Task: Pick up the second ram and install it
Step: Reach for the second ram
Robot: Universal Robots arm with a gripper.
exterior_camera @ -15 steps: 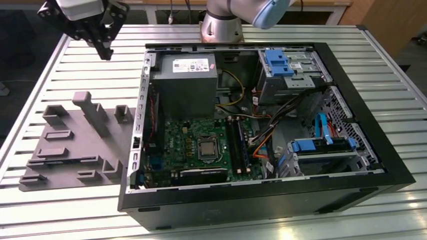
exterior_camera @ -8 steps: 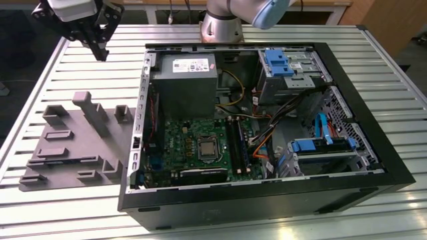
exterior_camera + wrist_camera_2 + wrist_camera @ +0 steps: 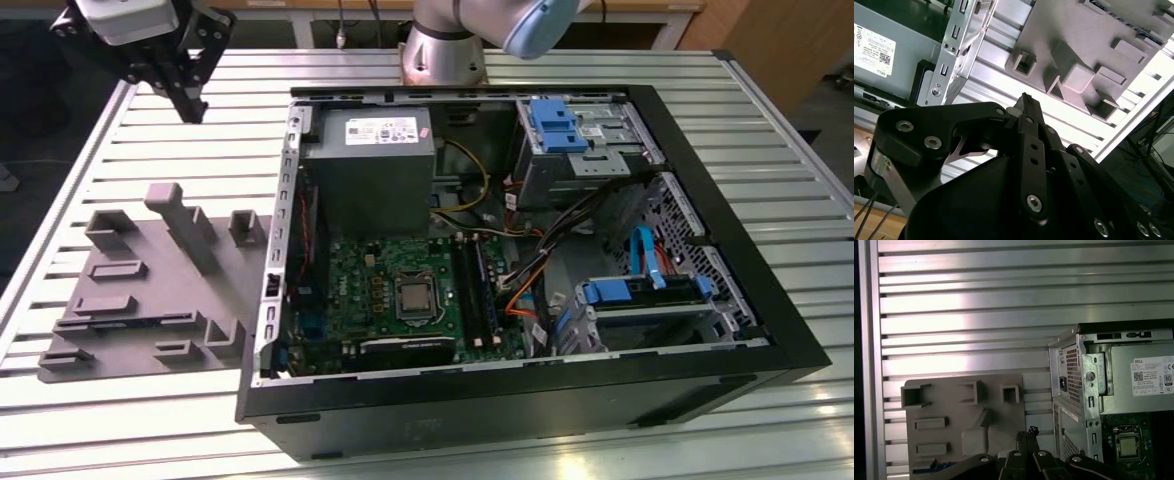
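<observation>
I count one gripper (image 3: 195,112), one grey holder tray (image 3: 147,300), one open computer case (image 3: 534,400) and one slatted metal table (image 3: 134,425) under them all. Inside the case I see one power supply (image 3: 374,165), one processor socket (image 3: 416,297) and two blue drive carriers (image 3: 554,122), and a bank of long black memory slots (image 3: 474,285) that I cannot count reliably from here. The tray carries three hollow upright posts along its far row. I can make out one candidate for the second ram (image 3: 934,469): a thin strip with a blue-green tint lying flat along the tray's nearer part, partly hidden by the gripper's linkage in the first wrist view. The fingers are drawn together to a point with nothing between them, as both wrist views show. In the exterior view the gripper hangs high over the table beyond the tray's far edge, toward that view's left of the case. The strip sits well apart from the fingertips, with the posts and two recessed pockets between.
</observation>
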